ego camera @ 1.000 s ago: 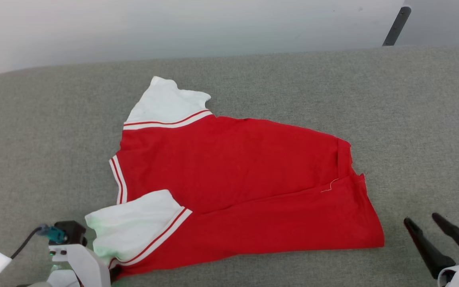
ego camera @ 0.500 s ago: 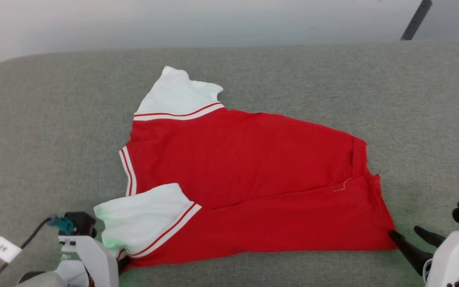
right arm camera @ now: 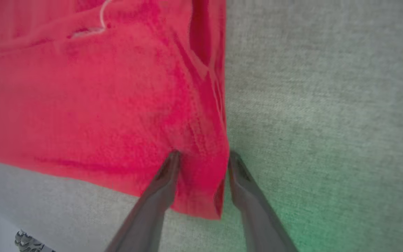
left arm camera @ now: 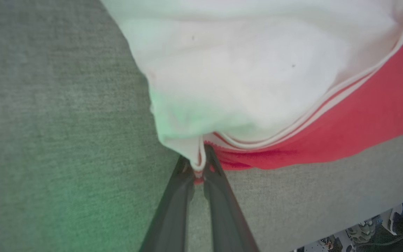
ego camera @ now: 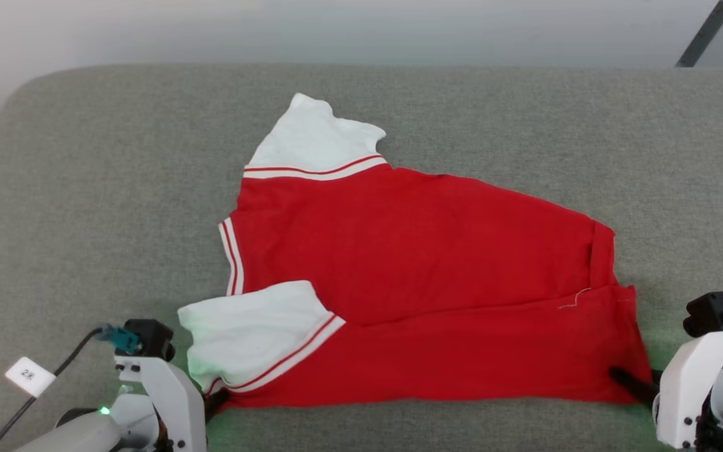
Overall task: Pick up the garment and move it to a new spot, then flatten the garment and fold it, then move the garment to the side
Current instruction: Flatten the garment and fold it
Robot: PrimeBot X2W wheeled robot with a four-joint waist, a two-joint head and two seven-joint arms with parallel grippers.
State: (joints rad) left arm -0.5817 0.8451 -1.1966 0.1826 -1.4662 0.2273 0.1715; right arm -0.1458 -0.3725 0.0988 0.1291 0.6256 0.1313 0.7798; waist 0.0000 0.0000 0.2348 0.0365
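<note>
Near left, the left gripper [left arm camera: 198, 164] pinches the shirt [ego camera: 412, 263] by its white sleeve. Near right, the right gripper [right arm camera: 203, 157], clear a second ago, straddles the hem corner, jaws apart. The shirt lies across the bench [ego camera: 85, 188], long axis left-right, collar left.

garment [left arm camera: 257, 70]: sharp, small parts hidden by grippers | right fingers [ego camera: 630, 383]: bases hidden behind wrist

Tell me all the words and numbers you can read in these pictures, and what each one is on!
"2", followed by a mark too small and blurred to read: on the white tag at the lower left of the head view.
The garment: no letters or numbers show on the side facing up.
</note>
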